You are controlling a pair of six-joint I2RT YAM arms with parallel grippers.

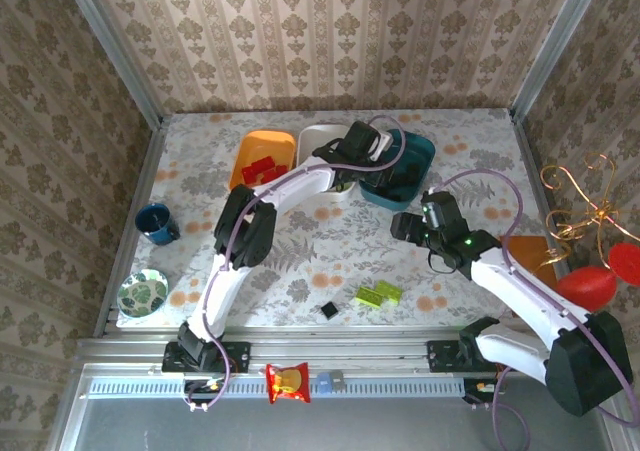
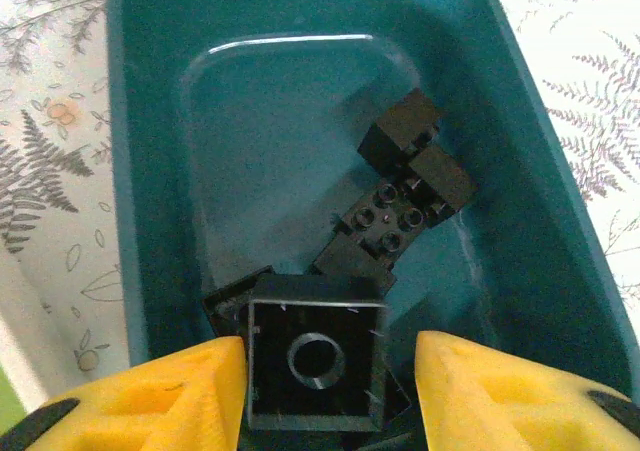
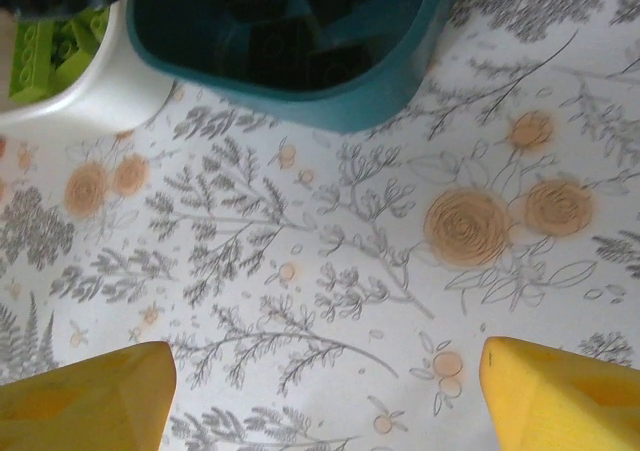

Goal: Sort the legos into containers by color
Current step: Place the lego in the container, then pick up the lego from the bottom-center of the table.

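Left wrist view: a black brick (image 2: 315, 361), hollow underside up, lies closest to the lens at 6 o'clock, between the yellow fingers (image 2: 170, 396) of my left gripper (image 2: 330, 381). One finger meets its side, or nearly so; a dark gap shows at the other. The jaws are parted slightly wider than the brick, with no clamp on it. The brick sits inside the dark teal tray (image 2: 150, 171), overlapping black pieces beneath it. More black bricks (image 2: 405, 186) lie on the tray floor at 2 o'clock from it.

Top view: my left arm reaches to the 12 o'clock edge of the tabletop (image 1: 300, 261), where three trays stand in a row. The orange tray (image 1: 262, 143) at 11 o'clock holds red bricks (image 1: 262, 171). The white tray (image 1: 318, 136) is in the middle and the teal one at 1 o'clock.

My right gripper (image 1: 405, 223) hangs over bare tabletop just off the teal tray's 6 o'clock side. Its jaws are wide, with nothing between them. In the right wrist view, lime green bricks (image 3: 50, 41) show in the white tray at 10 o'clock.

Unsorted: loose lime green bricks (image 1: 378, 294) lie side by side at 6 o'clock on the tabletop, with a loose black brick (image 1: 329, 310) near their 8 o'clock.

Also present: a blue cup (image 1: 157, 222) at 9 o'clock and a snack packet (image 1: 287, 382) on the near rail.
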